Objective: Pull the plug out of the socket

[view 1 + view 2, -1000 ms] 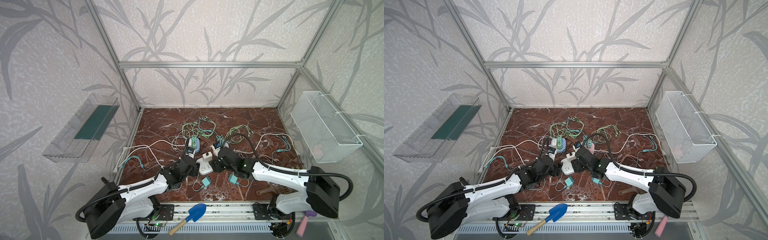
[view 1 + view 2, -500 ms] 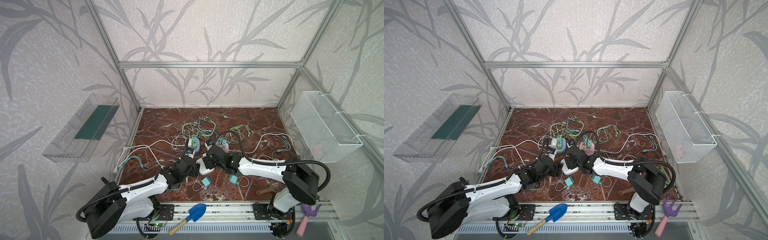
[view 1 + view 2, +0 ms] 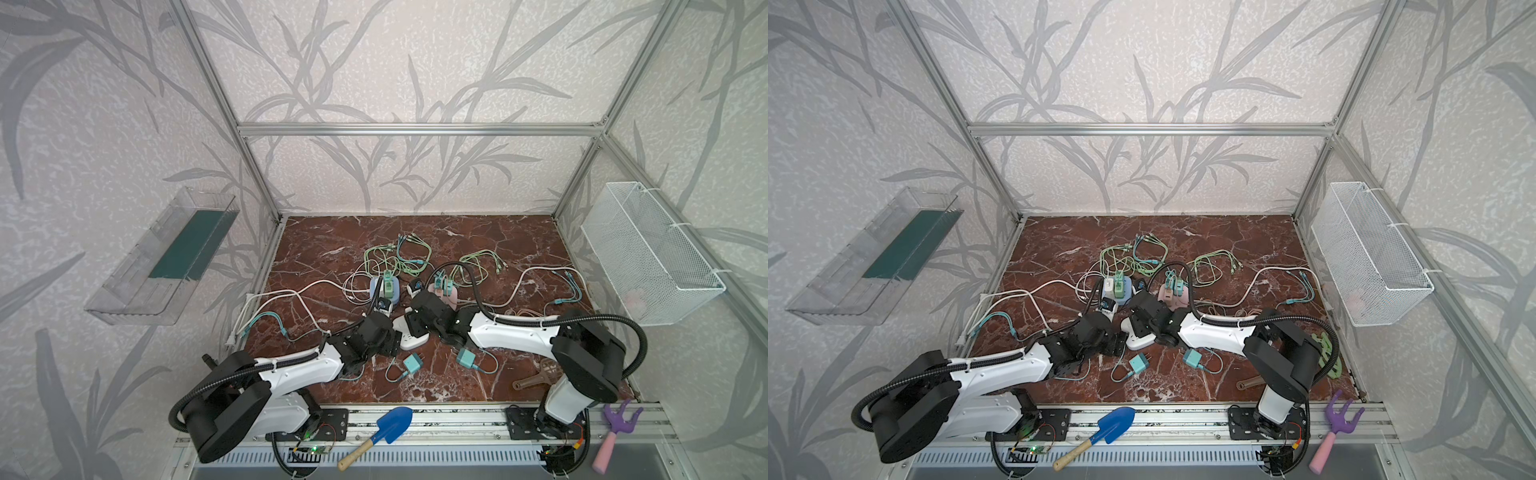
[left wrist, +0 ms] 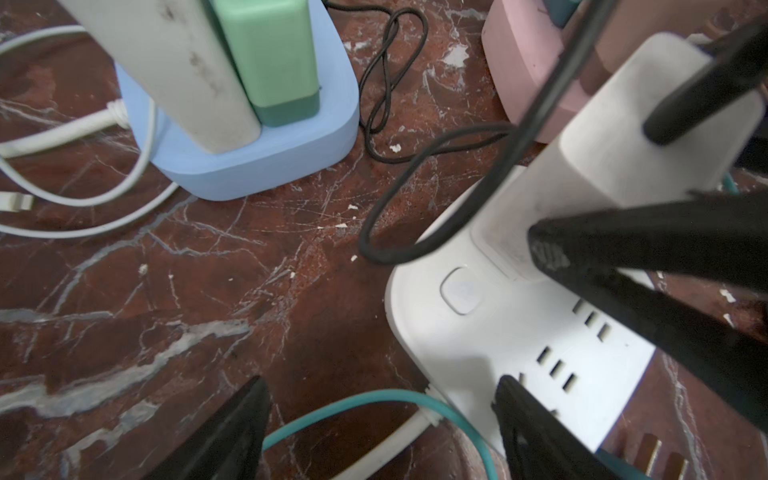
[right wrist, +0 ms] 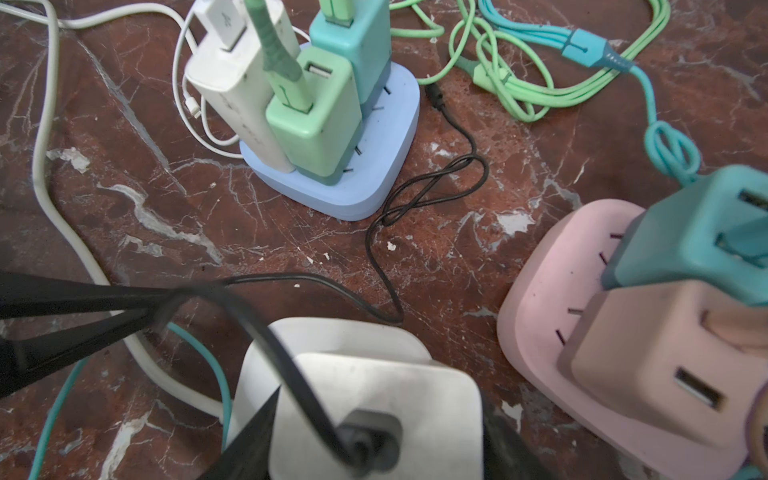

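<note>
Presently, left gripper [image 4: 382, 432] gapes wide, straddling a corner of the white socket [image 4: 478, 332], one finger over its face; socket lies flat between the grippers; white plug [image 5: 436, 395] stands seated in it, black cable [image 5: 386, 266] leaving its top; right gripper [image 4: 592, 185] is closing on the plug's flanks. Judged: light, rigid, smooth shell, prongs tight; hold low on the body, never the cable; socket needs pinning.
</note>
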